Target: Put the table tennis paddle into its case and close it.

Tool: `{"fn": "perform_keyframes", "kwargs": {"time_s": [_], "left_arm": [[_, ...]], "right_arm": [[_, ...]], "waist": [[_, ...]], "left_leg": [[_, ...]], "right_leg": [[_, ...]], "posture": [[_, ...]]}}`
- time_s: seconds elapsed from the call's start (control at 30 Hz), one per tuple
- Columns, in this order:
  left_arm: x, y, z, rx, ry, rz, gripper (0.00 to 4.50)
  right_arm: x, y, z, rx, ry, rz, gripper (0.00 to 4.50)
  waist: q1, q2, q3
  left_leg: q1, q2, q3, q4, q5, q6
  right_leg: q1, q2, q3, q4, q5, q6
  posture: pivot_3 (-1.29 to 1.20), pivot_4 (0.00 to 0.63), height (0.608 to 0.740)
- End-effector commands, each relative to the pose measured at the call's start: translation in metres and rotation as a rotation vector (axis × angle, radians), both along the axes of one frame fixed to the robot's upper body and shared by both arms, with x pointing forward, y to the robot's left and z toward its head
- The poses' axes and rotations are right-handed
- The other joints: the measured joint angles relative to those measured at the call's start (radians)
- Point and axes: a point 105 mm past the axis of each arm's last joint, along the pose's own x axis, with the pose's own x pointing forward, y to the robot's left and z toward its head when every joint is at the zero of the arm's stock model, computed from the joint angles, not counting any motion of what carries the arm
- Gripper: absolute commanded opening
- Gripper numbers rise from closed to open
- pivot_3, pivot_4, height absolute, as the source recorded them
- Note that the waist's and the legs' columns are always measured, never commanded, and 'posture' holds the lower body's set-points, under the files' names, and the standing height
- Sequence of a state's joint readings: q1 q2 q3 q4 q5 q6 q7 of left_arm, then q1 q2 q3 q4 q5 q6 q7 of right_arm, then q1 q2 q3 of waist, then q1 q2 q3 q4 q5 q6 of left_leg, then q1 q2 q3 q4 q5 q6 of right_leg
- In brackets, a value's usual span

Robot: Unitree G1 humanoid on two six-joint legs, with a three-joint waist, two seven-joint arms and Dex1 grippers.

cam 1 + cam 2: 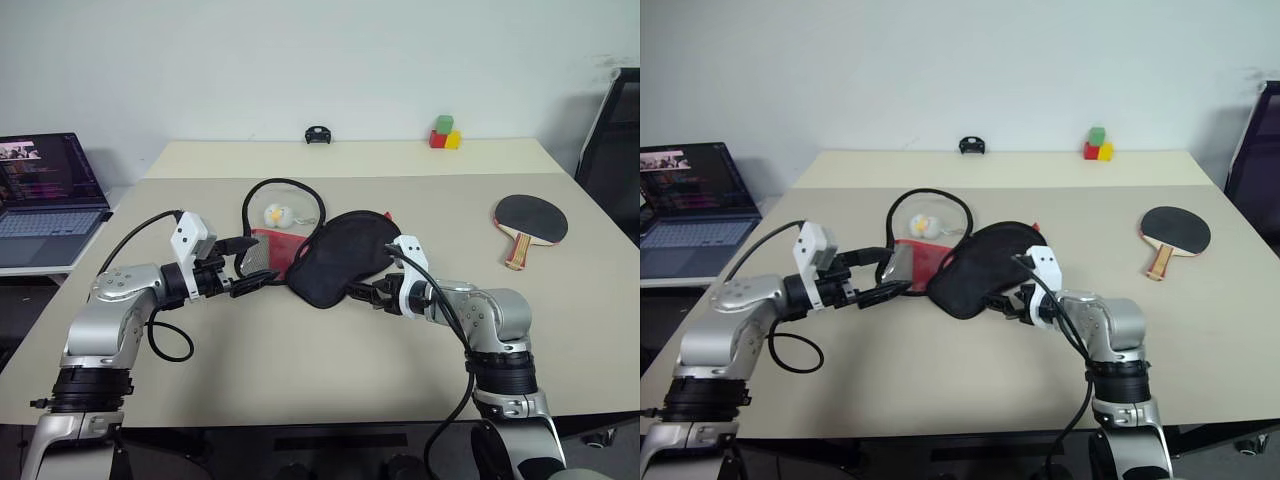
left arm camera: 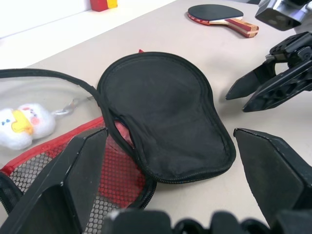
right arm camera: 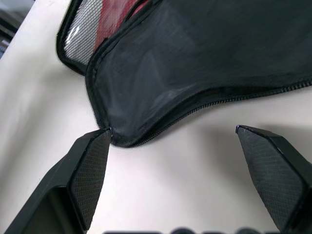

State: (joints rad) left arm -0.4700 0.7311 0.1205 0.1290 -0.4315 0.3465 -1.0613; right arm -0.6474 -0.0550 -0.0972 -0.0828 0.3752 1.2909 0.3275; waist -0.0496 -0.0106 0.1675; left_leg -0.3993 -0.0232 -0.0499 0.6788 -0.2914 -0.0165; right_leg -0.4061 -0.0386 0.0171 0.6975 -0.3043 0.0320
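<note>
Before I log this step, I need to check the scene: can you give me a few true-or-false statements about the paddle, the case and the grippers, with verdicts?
1. The table tennis paddle is already inside the case. False: it lies on the table apart from the case, towards the robot's right.
2. The case lies unzipped, its black flap spread out beside the red mesh half. True.
3. The right gripper is shut on the case's narrow end. False: its fingers stand open at that end, holding nothing.
4. The left gripper is open, at the red mesh side. True.
5. A white plush charm lies by the case. True.
6. The coloured blocks sit beside the laptop. False: they stand at the table's far edge.
</note>
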Motion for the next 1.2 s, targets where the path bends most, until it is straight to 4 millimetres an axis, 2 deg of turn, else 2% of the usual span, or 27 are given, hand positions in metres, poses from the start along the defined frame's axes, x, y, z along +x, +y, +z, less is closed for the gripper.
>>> {"fn": "perform_keyframes", "kwargs": {"time_s": [0.03,0.43,0.83,0.97,1.2], "left_arm": [[-0.001,0.004,0.012,0.012,-0.045,0.003,4.50],[-0.002,0.005,0.011,0.012,-0.044,0.009,4.50],[-0.002,0.007,0.011,0.017,-0.046,0.015,4.50],[-0.003,0.006,0.011,0.019,-0.044,0.008,4.50],[-0.008,-0.010,0.010,0.016,-0.045,-0.048,4.50]], "right_arm": [[0.000,0.011,0.005,0.024,-0.030,0.020,4.47],[0.010,0.044,0.006,0.040,-0.076,0.052,4.47],[0.015,0.055,0.004,0.016,-0.132,0.049,4.47],[0.011,0.050,0.003,0.029,-0.114,0.048,3.62],[0.002,0.036,-0.001,0.035,-0.070,0.044,1.14]], "waist": [[-0.001,0.000,0.000],[-0.007,0.000,0.000],[-0.007,0.000,0.000],[-0.007,0.000,0.000],[-0.007,0.000,0.000]], "left_leg": [[0.000,0.000,0.000,0.000,0.000,0.000],[0.000,0.000,0.000,0.000,0.000,0.000],[0.000,0.000,0.000,0.000,0.000,0.000],[0.000,0.000,0.000,0.000,0.000,0.000],[0.000,0.000,0.000,0.000,0.000,0.000]], "right_leg": [[0.000,0.000,0.000,0.000,0.000,0.000],[0.000,0.000,0.000,0.000,0.000,0.000],[0.000,0.000,0.000,0.000,0.000,0.000],[0.000,0.000,0.000,0.000,0.000,0.000],[0.000,0.000,0.000,0.000,0.000,0.000]], "posture": [[0.00,0.150,0.740],[0.00,0.150,0.740],[0.00,0.150,0.740],[0.00,0.150,0.740],[0.00,0.150,0.740]]}}
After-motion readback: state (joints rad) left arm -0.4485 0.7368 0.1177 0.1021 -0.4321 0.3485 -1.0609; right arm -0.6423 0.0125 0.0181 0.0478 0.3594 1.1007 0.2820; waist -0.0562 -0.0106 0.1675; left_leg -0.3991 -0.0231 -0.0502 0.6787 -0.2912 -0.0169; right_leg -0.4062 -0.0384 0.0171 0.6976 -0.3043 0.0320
